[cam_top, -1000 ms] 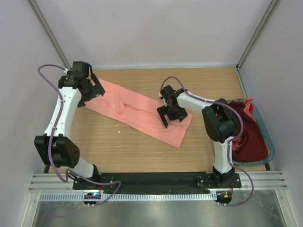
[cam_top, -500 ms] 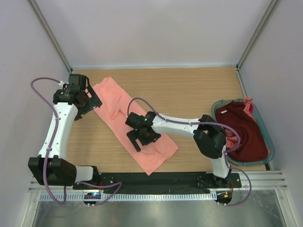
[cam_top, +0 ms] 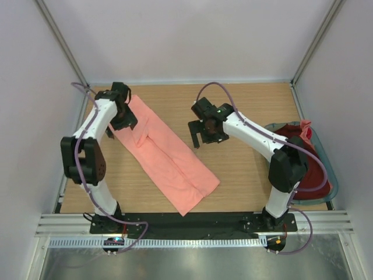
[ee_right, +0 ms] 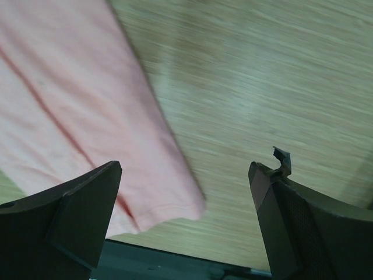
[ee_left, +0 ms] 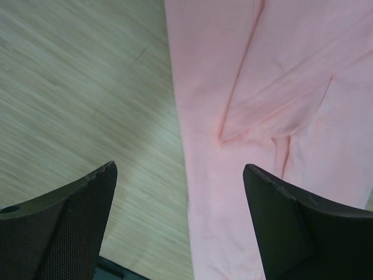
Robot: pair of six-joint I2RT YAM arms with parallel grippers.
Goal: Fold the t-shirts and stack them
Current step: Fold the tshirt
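Left gripper (ee_left: 179, 169) open above far end of pink t-shirt (cam_top: 169, 157); right gripper (ee_right: 185, 169) open beside its edge, both empty. Shirt lies flat on surface (cam_top: 250, 111) as a long strip, probably awaiting a cross-fold.

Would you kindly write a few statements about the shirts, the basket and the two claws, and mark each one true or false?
1. The salmon-pink t-shirt lies on the table as a long folded strip. True.
2. The right claw is clamped on that shirt. False: it is open, mostly over bare wood beside the shirt.
3. The dark maroon t-shirt sits in the basket. True.
4. The left claw is shut. False: it is open above the shirt's edge, holding nothing.
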